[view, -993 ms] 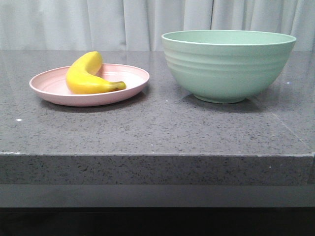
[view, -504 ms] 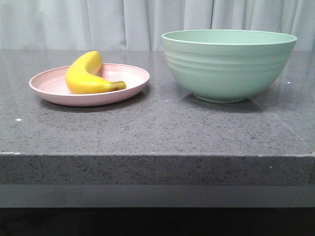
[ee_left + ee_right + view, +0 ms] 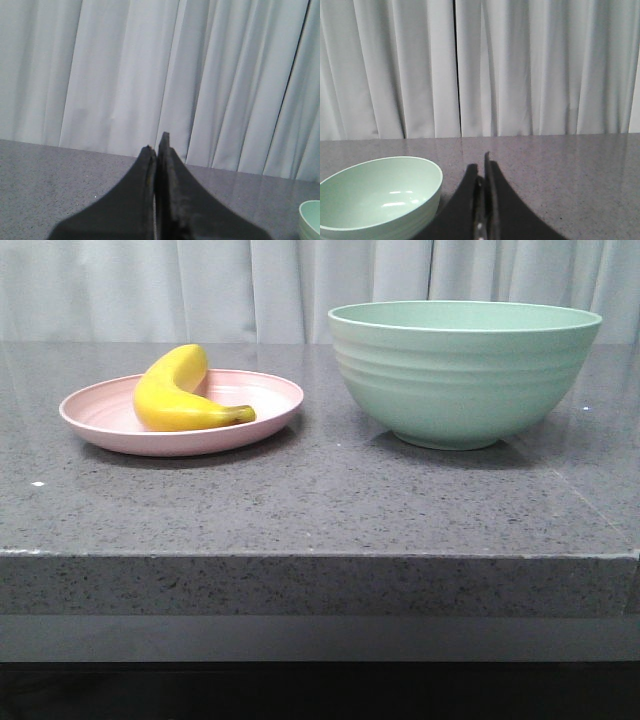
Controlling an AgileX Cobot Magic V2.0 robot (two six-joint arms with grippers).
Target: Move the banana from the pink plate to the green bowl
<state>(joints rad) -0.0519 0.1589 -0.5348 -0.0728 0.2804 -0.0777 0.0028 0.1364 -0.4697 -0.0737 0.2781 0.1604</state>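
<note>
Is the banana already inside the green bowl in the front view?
No, the banana lies on the pink plate, off to the left of the green bowl, with bare tabletop between plate and bowl.

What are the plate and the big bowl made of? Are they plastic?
Probably, though looks alone can't settle it. The plate is pale pink and dull, with faint rings and no gloss. The bowl is mint green and mostly matte, with ridges outside and only soft highlights inside. That suggests matte plastic or a fibre composite rather than glazed ceramic.

Grey speckled stone table [image 3: 300,510] before pleated white curtains [image 3: 200,290], evenly lit.
</note>
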